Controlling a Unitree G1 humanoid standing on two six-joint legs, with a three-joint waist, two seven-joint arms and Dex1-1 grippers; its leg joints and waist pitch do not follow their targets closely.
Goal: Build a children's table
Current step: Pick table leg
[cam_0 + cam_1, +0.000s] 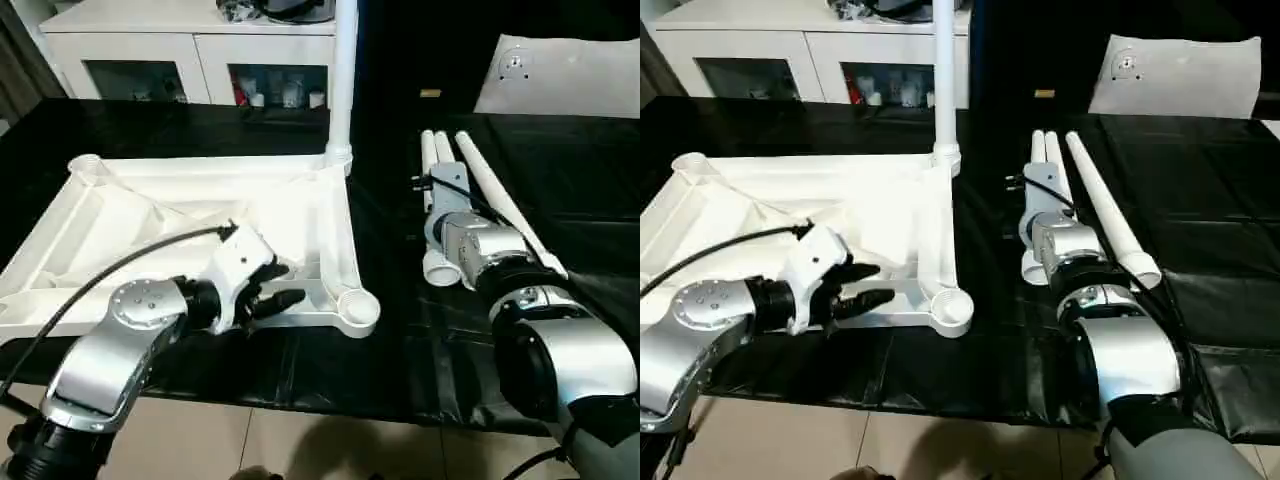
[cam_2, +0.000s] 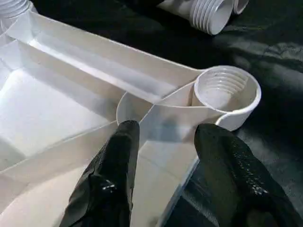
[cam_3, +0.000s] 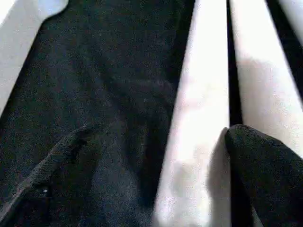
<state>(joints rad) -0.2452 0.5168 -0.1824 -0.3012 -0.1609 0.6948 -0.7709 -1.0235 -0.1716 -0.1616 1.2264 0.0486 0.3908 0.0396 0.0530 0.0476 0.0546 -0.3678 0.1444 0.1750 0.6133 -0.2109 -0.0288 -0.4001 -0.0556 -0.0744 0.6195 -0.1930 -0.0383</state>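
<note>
**Now: one leg in, three waiting beside the tray-like top**

Broadly, the black-covered work table (image 1: 300, 370) carries everything. On its left part lies the tabletop (image 1: 200, 215), ribbed underside up, a round socket at each corner. One leg (image 1: 345, 70) already stands upright in the far right socket; the near right socket (image 2: 227, 92) is empty, its inner thread visible. Three loose legs (image 1: 480, 185) lie side by side on the black cover, just to the right of the tabletop, wide threaded ends toward the robot.

The plastic looks light, stiff and smooth, so I judge a leg will lift easily but could roll or slip in a loose pinch. Mid-shaft, slightly toward the thicker end, seems the best place to hold; the tabletop is best steadied by its rim or a rib.

The left forearm reaches in across the near edge, and the left gripper (image 2: 163, 137) sits low at the tabletop's near rim beside the empty socket, fingers parted and holding nothing. The right arm stretches forward over the loose legs; the right gripper (image 3: 156, 156) has its fingers spread wide, straddling one leg without clamping it.
</note>
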